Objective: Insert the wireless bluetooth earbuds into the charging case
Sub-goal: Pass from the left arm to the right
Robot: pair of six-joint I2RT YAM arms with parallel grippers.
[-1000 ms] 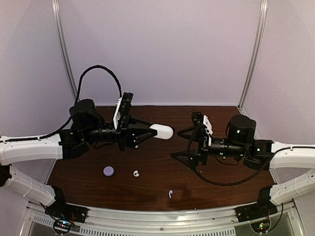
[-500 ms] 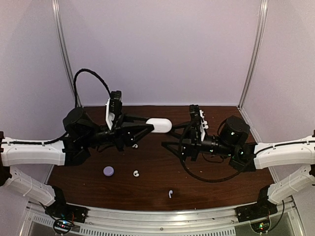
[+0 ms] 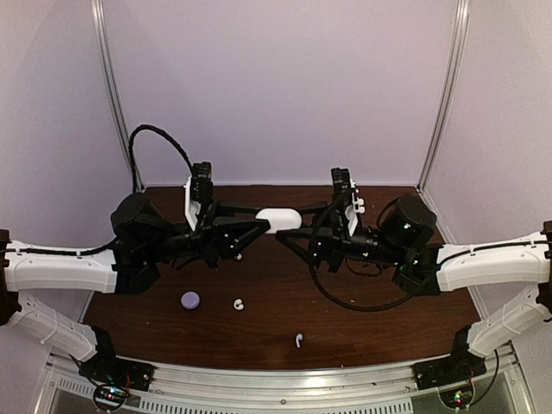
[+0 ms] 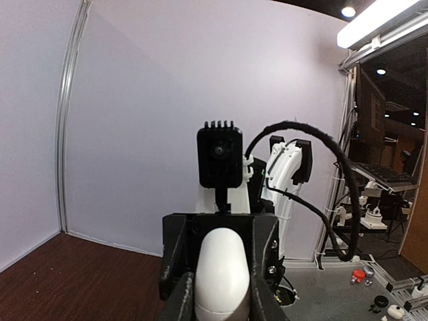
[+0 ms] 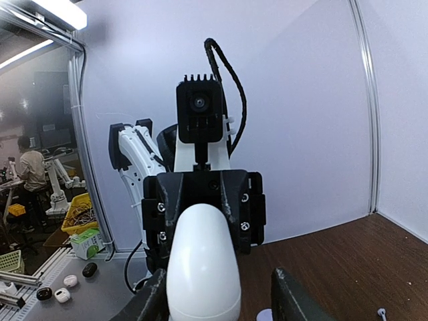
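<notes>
White charging case (image 3: 280, 220), clamped in the left fingers (image 4: 175, 289) above the surface (image 3: 388, 321) near its far edge, was newly straddled by the right fingers (image 5: 287, 299), narrowing but not yet tight, probably to open it; earbuds (image 3: 238, 304) lay untouched toward the near edge.

A dark brown wooden tabletop (image 3: 259, 323) fills the lower middle of the top view. It is closed in by 3 plain pale walls: a back wall (image 3: 276, 86) across the upper frame, a left wall (image 3: 43, 129) and a right wall (image 3: 509, 129). 2 slanted aluminium posts mark the back corners, a left post (image 3: 115, 95) and a right post (image 3: 444, 95). A ribbed metal rail (image 3: 285, 384) runs along the bottom edge.

In the left wrist view a bright ceiling light strip (image 4: 381, 23) glows at the upper right, above a grey workbench (image 4: 321, 287) at the lower right. In the right wrist view a yellow bin (image 5: 79, 214) stands at the left edge.
</notes>
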